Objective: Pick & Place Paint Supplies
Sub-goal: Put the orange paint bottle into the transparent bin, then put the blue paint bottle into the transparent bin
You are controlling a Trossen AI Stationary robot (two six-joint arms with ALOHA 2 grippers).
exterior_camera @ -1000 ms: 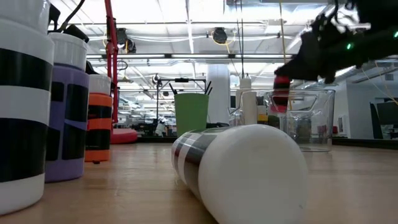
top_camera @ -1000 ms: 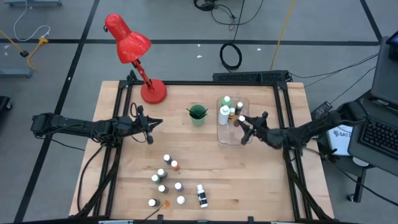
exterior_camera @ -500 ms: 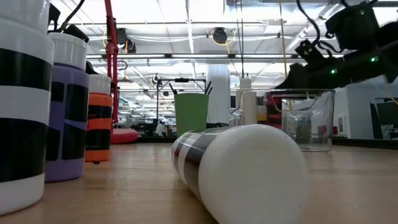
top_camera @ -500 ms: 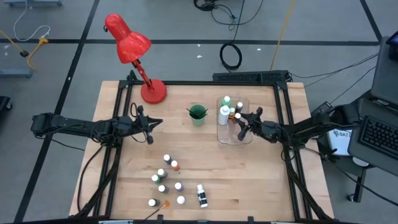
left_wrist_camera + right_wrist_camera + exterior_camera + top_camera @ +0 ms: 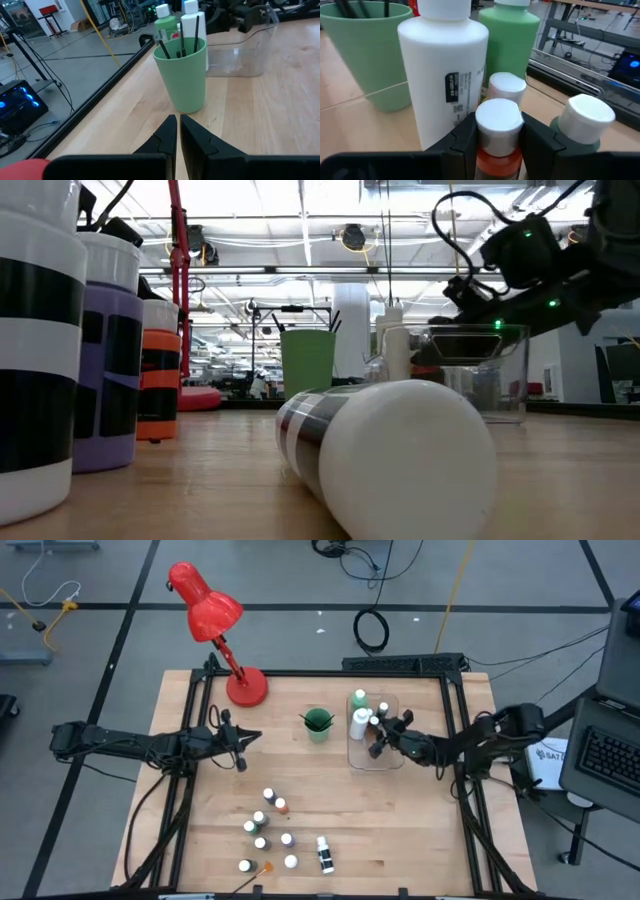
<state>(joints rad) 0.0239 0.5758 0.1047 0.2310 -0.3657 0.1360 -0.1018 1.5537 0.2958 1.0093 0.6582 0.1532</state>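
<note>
Reaching low across the counter [image 5: 330,790] into the clear plastic bin [image 5: 358,762], the right pincer [image 5: 378,743] grips a white-capped orange paint bottle [image 5: 498,140] beside the tall white bottle [image 5: 443,75], while the left pincer [image 5: 242,745], closed and empty, waits stretched out near the green cup [image 5: 318,724].

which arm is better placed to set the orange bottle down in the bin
Right. The right gripper already holds the orange paint bottle over the clear plastic bin; the left gripper is shut and empty, short of the green cup.
</note>
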